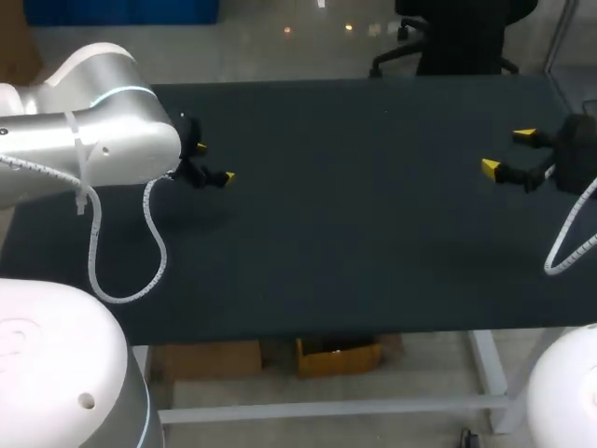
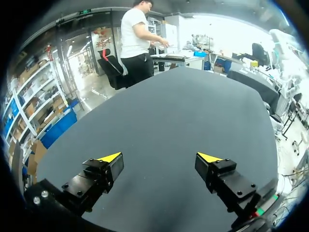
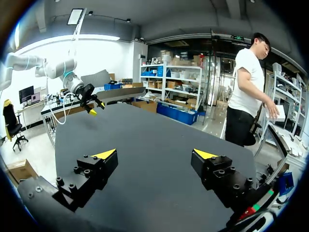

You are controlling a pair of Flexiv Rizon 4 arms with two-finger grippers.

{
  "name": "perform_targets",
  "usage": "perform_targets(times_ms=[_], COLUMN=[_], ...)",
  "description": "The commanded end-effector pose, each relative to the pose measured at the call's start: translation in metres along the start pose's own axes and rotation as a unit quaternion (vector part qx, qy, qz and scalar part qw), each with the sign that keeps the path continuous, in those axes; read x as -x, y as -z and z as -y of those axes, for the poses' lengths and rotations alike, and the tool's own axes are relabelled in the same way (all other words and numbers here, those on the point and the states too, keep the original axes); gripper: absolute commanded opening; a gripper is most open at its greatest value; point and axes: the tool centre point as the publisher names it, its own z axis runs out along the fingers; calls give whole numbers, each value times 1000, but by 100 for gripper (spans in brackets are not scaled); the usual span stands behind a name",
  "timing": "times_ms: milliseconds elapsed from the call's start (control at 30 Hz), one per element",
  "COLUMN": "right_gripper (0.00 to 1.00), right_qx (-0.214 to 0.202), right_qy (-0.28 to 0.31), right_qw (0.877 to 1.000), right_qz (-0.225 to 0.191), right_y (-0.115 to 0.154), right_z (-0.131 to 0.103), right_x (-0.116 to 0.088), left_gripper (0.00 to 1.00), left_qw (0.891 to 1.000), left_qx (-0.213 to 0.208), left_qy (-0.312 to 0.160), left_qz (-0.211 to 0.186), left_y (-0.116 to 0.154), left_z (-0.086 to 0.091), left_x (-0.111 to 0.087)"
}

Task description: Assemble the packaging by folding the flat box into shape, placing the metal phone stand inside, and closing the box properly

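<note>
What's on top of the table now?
Only bare dark surface shows on the table. The left gripper and right gripper hang open above it. The left arm covers its left edge.

Black table (image 1: 354, 243); left tool (image 1: 215, 161), right tool (image 1: 506, 151) black (yellow tips).

Soft overhead light on the matte black table (image 1: 354, 233), faint arm shadows, bright sheen on the left arm (image 1: 93, 131)
</note>
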Motion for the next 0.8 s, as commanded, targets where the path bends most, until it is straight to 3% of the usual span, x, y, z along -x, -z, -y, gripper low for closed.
perform_targets(times_ms=[33, 233, 267, 333, 533, 600, 633, 800], right_gripper=[100, 100, 100, 100, 100, 100, 100, 100], right_qx=[1, 1, 1, 1, 1, 1, 1, 1], right_qy=[0, 0, 0, 0, 0, 0, 0, 0], right_qw=[1000, 1000, 1000, 1000, 1000, 1000, 1000, 1000], right_qz=[0, 0, 0, 0, 0, 0, 0, 0], right_y=[1, 1, 1, 1, 1, 1, 1, 1], right_z=[0, 0, 0, 0, 0, 0, 0, 0], right_x=[0, 0, 0, 0, 0, 0, 0, 0], left_gripper=[100, 100, 100, 100, 100, 100, 100, 100], left_qw=[999, 999, 1000, 1000, 993, 988, 985, 974], left_qx=[4, 4, -4, -19, -109, -144, -161, -209], left_qy=[1, 1, 1, 4, 17, -11, 1, -39], left_qz=[35, 35, 16, 23, 33, 55, 56, 80], left_y=[-4, -4, -7, -14, -8, -4, -2, 3], left_z=[2, 2, 3, 2, 7, 9, 9, 8], left_x=[-3, -3, -10, -14, -25, -26, -28, -32])
